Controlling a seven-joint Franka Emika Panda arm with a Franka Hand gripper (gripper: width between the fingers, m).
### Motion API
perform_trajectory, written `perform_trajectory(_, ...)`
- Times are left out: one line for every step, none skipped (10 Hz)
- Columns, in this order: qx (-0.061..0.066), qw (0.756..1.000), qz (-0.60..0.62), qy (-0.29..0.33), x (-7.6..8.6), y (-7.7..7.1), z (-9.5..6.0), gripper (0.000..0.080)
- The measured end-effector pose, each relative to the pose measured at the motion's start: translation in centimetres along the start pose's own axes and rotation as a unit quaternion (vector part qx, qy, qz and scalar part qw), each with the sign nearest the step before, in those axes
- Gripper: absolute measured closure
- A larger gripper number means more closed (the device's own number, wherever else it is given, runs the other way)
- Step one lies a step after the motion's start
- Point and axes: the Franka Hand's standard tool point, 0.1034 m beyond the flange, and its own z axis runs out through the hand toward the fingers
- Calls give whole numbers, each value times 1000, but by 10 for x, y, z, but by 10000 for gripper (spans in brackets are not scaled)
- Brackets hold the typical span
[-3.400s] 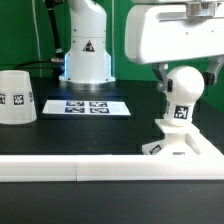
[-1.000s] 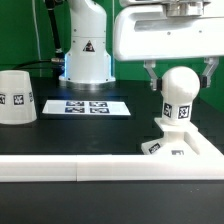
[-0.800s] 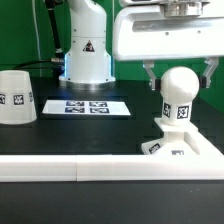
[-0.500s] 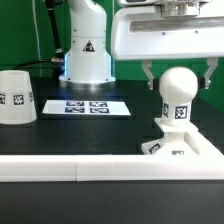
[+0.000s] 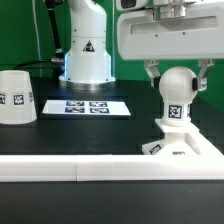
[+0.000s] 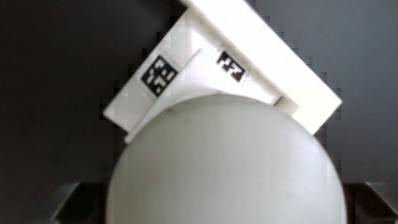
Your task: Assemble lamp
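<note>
The round bulb (image 5: 176,88) stands upright on its neck in the flat square base (image 5: 190,148) at the exterior view's right. My gripper (image 5: 177,76) hangs straight above it, one finger pressed against each side of the bulb's round head. In the wrist view the bulb (image 6: 222,160) fills the picture over the tagged base (image 6: 267,60), with the dark fingers (image 6: 71,200) at its sides. The tapered shade (image 5: 15,97) stands on the table at the exterior view's far left, apart from the gripper.
The marker board (image 5: 88,106) lies flat in the middle of the black table. The arm's white pedestal (image 5: 85,50) stands behind it. A white rail (image 5: 70,168) runs along the table's front edge, and the base sits against it.
The fingers have drawn in from a wide straddle onto the bulb's sides. The bulb's tag has shifted slightly toward the exterior view's left.
</note>
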Motion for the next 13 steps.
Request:
perform_trajectory(2, 999, 37, -7, 0, -1, 0, 222)
perform_trajectory(9, 995, 101, -18, 0, -2, 1, 222)
perform_trajectory(13, 989, 145, -25, 1, -2, 1, 222)
perform_trajectory(17, 984, 176, -30, 2, -2, 1, 222)
perform_trajectory(20, 982, 188, -32, 4, -2, 1, 222)
perform_trajectory(20, 981, 190, -33, 3, -2, 1, 220)
perform_trajectory(20, 982, 186, -33, 3, -2, 1, 220)
perform_trajectory(18, 987, 157, -33, 3, -1, 2, 130)
perform_trajectory(6, 993, 110, -37, 0, -1, 1, 109)
perform_trajectory(3, 998, 48, -35, -1, -1, 0, 109)
perform_trajectory(-3, 999, -34, -33, -1, -1, 0, 101)
perform_trajectory(-9, 996, -80, -31, -4, -1, 0, 101)
perform_trajectory(-7, 994, -108, -31, -3, 0, 0, 101)
